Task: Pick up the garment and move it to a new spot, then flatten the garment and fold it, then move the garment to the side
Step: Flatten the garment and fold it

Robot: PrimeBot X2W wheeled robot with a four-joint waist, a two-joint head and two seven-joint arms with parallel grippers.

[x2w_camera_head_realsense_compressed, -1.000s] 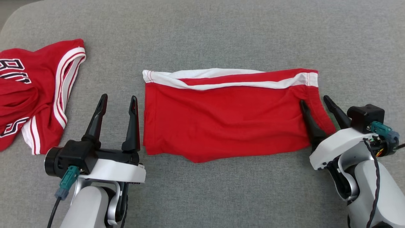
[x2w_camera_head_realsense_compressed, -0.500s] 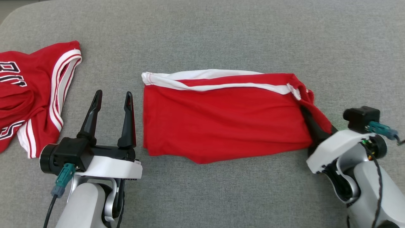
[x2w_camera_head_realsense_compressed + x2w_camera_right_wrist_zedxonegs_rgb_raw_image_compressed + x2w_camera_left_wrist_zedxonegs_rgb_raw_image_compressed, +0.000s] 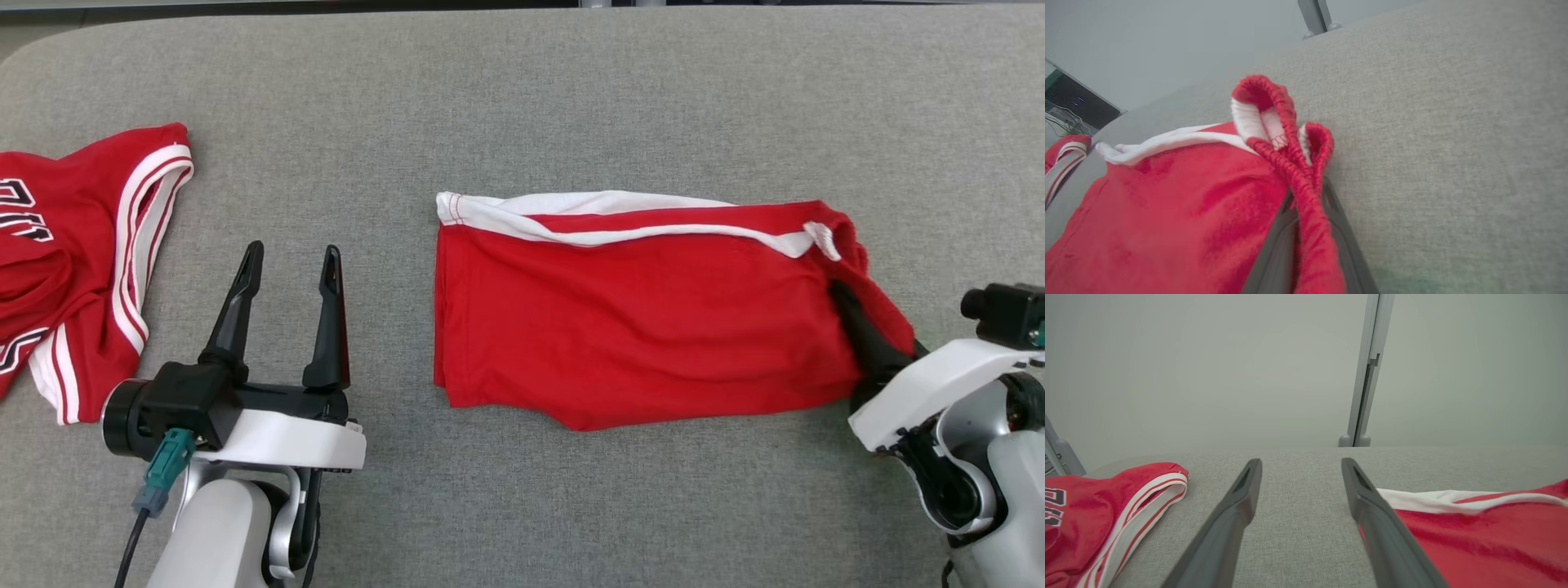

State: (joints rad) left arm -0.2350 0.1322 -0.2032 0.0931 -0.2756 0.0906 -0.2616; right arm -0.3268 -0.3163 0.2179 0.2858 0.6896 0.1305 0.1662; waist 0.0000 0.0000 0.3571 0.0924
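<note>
well, my right tool (image 3: 1309, 202) is pinched tight on the bunched elastic waistband (image 3: 1290, 118) at the right end of the red shorts (image 3: 645, 318). they lie folded mid-surface (image 3: 571, 98), white stripe (image 3: 620, 237) along the far edge. light, limp cloth, i judge: it sags, so the waistband is the firm hold. my left tool (image 3: 290, 261) stands wide, near their left edge.

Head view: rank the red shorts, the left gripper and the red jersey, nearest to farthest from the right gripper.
1. red shorts, centre, right edge pinched in the jaws of the right gripper.
2. left gripper, lower left, jaws open.
3. red jersey, far left edge.
</note>
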